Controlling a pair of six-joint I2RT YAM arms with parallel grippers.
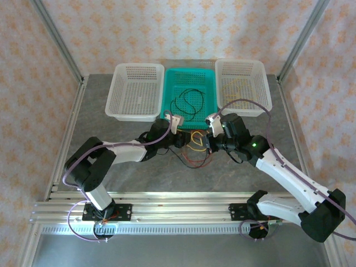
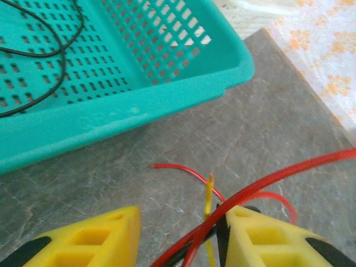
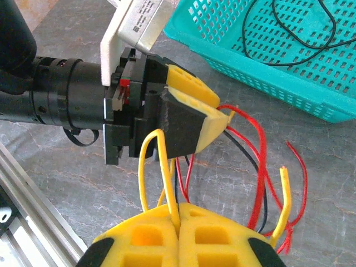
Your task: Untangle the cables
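Note:
The cables (image 1: 194, 151) are a loose bunch of red, yellow and black strands on the grey table in front of the teal basket (image 1: 189, 72), between my two grippers. My right gripper (image 3: 179, 214) is shut on a loop of the yellow cable (image 3: 149, 167). My left gripper (image 2: 178, 233) faces it with its jaws apart. Red cable (image 2: 278, 181), a black strand and a yellow end (image 2: 209, 192) run through the gap against its right finger (image 2: 267, 236). In the top view the left gripper (image 1: 183, 139) and right gripper (image 1: 207, 142) nearly touch. Another black cable (image 1: 188, 103) lies inside the teal basket.
A white basket (image 1: 135, 92) stands left of the teal one and another white basket (image 1: 243, 86) to its right, all at the back of the table. The teal basket's wall (image 2: 139, 111) is close ahead of the left gripper. Metal frame posts rise at the table's corners.

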